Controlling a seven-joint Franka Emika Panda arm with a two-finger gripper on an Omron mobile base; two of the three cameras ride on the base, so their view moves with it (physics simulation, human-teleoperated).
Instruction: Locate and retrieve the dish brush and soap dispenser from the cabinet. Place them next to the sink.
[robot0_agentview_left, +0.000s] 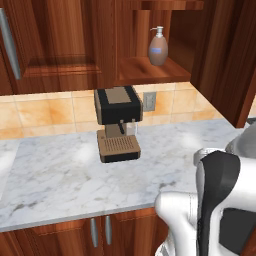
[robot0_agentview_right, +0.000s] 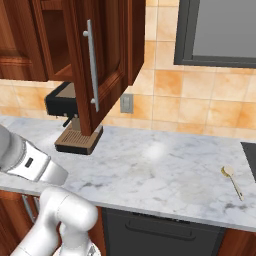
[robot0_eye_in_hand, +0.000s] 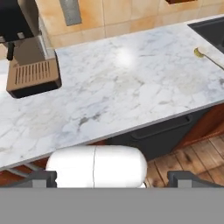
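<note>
folding low before the counter (robot0_agentview_right: 165, 170) — pincer (robot0_eye_in_hand: 112, 178) spread wide

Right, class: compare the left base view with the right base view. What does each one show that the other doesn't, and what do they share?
Left base view: the soap dispenser standing upright on the shelf of the open cabinet, and the coffee machine's front.

Right base view: the dish brush lying on the counter near the right edge, a dark-framed window, and the cabinet door's outer face with its bar handle.

Both: the coffee machine, the marble counter, the wall outlet, the tiled backsplash and the robot arm.
</note>
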